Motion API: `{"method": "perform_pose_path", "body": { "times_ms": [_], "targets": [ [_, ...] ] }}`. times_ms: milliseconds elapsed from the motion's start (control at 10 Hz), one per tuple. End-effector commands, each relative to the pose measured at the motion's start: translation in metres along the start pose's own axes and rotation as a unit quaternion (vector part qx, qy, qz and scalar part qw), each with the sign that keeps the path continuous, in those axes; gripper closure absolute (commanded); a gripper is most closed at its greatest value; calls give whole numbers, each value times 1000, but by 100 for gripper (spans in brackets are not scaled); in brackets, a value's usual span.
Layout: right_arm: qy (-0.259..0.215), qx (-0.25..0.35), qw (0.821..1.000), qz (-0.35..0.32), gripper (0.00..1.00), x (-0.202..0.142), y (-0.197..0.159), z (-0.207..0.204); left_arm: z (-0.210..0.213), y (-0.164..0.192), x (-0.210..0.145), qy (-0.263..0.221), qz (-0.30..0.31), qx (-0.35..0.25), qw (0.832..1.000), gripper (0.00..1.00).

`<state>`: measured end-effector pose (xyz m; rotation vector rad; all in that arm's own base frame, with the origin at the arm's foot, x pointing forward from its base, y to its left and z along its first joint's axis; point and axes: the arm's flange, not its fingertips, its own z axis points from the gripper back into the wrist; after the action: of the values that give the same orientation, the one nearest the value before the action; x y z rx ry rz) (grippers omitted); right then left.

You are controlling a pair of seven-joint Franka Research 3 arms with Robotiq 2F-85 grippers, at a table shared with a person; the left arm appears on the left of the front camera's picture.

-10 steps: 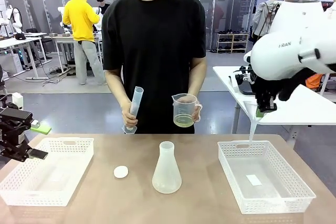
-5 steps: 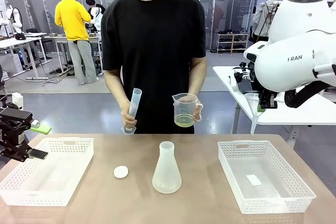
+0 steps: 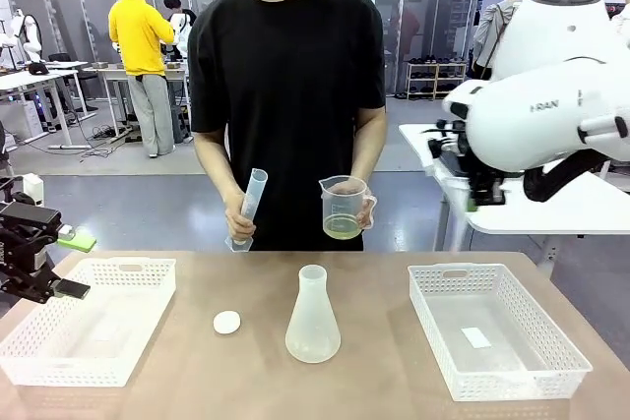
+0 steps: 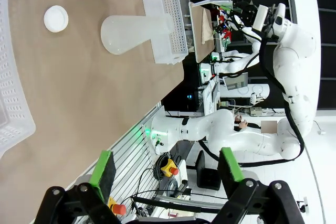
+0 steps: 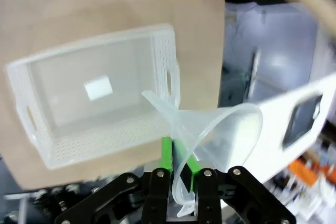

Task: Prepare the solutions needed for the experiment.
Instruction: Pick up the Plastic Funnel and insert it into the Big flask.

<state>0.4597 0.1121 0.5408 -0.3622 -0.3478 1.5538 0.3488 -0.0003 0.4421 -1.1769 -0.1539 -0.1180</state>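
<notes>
The solution, a pale yellow liquid (image 3: 343, 228), sits in the bottom of a clear beaker (image 3: 345, 206) held by the person across the table. Their other hand holds a translucent measuring cylinder (image 3: 251, 204). An empty conical flask (image 3: 313, 315) stands mid-table, with a small white stopper (image 3: 226, 322) to its left. My right gripper (image 5: 178, 157) is shut on the rim of a translucent funnel (image 5: 210, 135), high above the right basket (image 5: 100, 98); from the front it (image 3: 478, 200) hangs at the right. My left gripper (image 4: 165, 166) is open and holds nothing, well above the table's left edge (image 3: 54, 287).
Two white mesh baskets stand on the brown table, one at the left (image 3: 89, 317) and one at the right (image 3: 497, 327) with a small white slip inside. The left wrist view shows the flask (image 4: 131, 32) and stopper (image 4: 55, 18) far off.
My right arm has shifted and turned only a little, still holding the funnel up high. The left arm has stayed still; the person has barely moved.
</notes>
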Motion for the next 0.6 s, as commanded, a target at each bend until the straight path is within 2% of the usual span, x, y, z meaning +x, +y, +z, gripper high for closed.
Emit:
{"method": "perform_pose_path", "body": {
  "times_ms": [0, 100, 300, 500],
  "targets": [
    [-93, -10, 987, 132, 94, 41, 17, 8, 0, -4, 1, -4, -5, -12, 1000, 0],
    [-119, -19, 975, 187, 94, 66, 29, 15, 0, -4, 1, -4, -5, -12, 1000, 0],
    [-121, -78, 952, 271, 94, 95, 43, 31, 0, -4, 1, -4, -5, -12, 1000, 0],
    [-135, -98, 928, 333, 94, 119, 52, 39, 0, -4, 1, -4, -5, -12, 1000, 0]
  ]
}}
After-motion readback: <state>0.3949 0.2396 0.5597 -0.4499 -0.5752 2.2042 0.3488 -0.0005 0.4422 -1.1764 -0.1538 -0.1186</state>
